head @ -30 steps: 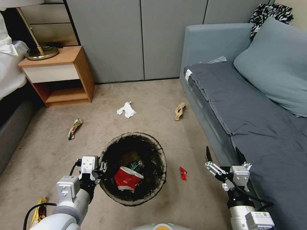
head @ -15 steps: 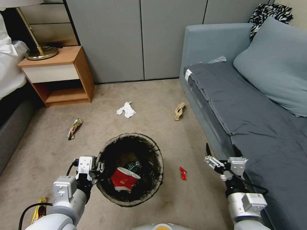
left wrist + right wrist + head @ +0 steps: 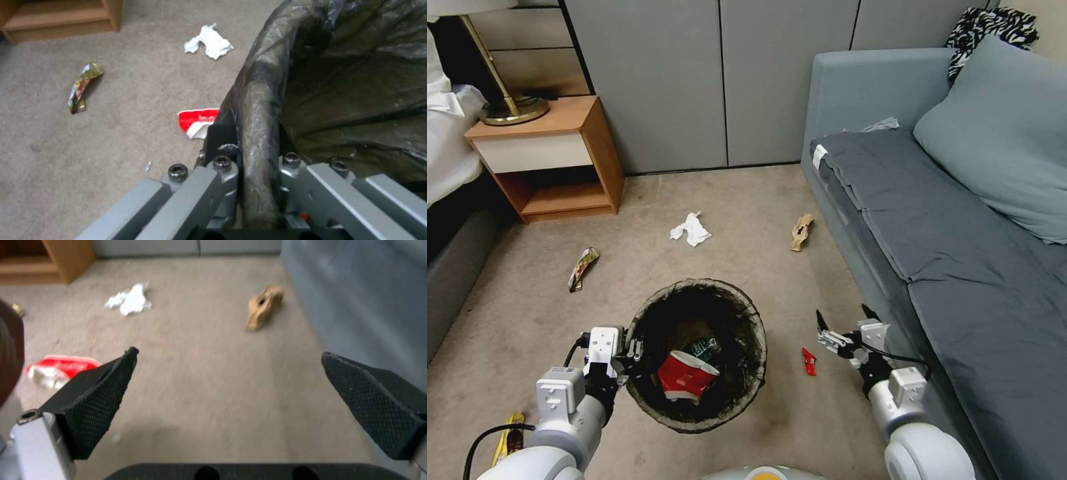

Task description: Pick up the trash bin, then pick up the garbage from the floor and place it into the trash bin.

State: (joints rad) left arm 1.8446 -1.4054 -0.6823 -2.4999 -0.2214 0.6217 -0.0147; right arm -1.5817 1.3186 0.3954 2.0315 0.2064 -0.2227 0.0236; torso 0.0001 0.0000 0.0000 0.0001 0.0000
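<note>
My left gripper [image 3: 630,349] is shut on the near-left rim of the trash bin [image 3: 720,285], holding it above the carpet. The left wrist view shows the jaws of the left gripper [image 3: 257,156] clamped on the bag-covered rim [image 3: 260,100]. Inside the bin lie a red cup [image 3: 684,375] and a green-labelled bottle [image 3: 706,347]. My right gripper [image 3: 844,319] stands open just right of a red scrap [image 3: 808,361]; its spread fingertips [image 3: 111,383] frame bare carpet. Garbage on the floor: white tissue [image 3: 690,229], brown paper [image 3: 802,231], a wrapper [image 3: 582,267], a yellow wrapper [image 3: 507,440], a red-and-white cup [image 3: 198,121].
A grey sofa [image 3: 960,220] runs along the right, close to my right arm. A wooden nightstand [image 3: 554,160] with a lamp stands at the back left, beside a bed edge [image 3: 447,153]. Grey cabinet doors [image 3: 720,80] close off the far side.
My right arm has swung left and lower, away from the sofa front to beside the red scrap, still open. The bin and left gripper have shifted slightly left.
</note>
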